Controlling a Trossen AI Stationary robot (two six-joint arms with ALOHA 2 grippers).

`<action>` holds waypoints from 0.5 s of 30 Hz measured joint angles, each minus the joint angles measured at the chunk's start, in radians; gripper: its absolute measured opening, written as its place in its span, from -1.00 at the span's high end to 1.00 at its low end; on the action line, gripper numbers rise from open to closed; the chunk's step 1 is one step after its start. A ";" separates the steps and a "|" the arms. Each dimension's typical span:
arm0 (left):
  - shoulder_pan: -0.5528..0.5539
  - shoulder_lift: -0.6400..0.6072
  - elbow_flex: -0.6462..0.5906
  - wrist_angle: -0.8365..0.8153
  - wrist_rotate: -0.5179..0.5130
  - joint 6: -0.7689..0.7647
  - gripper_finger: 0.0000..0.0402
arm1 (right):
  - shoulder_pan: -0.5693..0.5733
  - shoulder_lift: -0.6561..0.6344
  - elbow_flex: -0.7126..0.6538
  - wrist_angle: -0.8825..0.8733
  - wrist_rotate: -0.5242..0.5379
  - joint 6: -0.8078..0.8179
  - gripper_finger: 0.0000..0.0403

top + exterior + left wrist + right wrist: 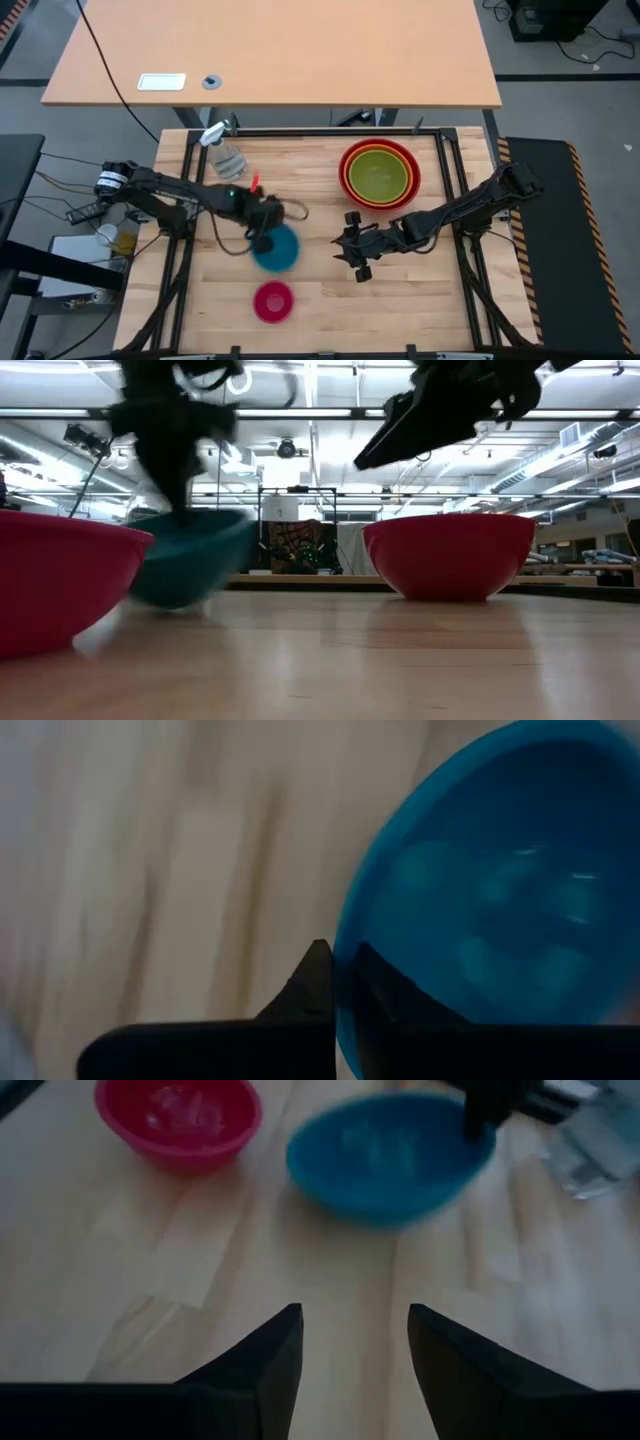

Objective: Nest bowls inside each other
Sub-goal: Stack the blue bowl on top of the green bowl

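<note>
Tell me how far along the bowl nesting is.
Done: lime green plastic bowl sits in orange bowl inside red bowl. In hand: left gripper shut on blue plastic bowl's rim, tilting it. Left: blue, then magenta pink bowl. Right gripper waits open.

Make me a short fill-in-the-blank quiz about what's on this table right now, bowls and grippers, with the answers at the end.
1. The left gripper is shut on the rim of the ____ bowl.
2. The lime green bowl sits nested inside the ____ bowl, which sits in the red bowl.
3. The right gripper is ____, holding nothing, above bare table.
4. The magenta bowl stands alone, holding ____ other bowl.

Missing words: blue; orange; open; no
</note>
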 joint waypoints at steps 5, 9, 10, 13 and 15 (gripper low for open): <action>0.104 0.007 0.114 0.210 -0.011 0.132 0.96 | 0.043 -0.147 -0.020 -0.064 0.107 0.006 0.11; 0.189 0.028 0.177 0.380 -0.017 0.206 0.96 | 0.083 -0.317 -0.085 -0.114 0.278 0.035 0.12; 0.208 0.043 0.192 0.419 -0.016 0.220 0.96 | 0.097 -0.364 -0.104 -0.117 0.332 0.041 0.13; 0.258 0.117 0.252 0.482 0.013 0.261 0.96 | 0.143 -0.497 -0.168 -0.103 0.452 0.042 0.13; 0.290 0.195 0.321 0.510 0.056 0.288 0.96 | 0.160 -0.567 -0.209 -0.068 0.477 0.041 0.13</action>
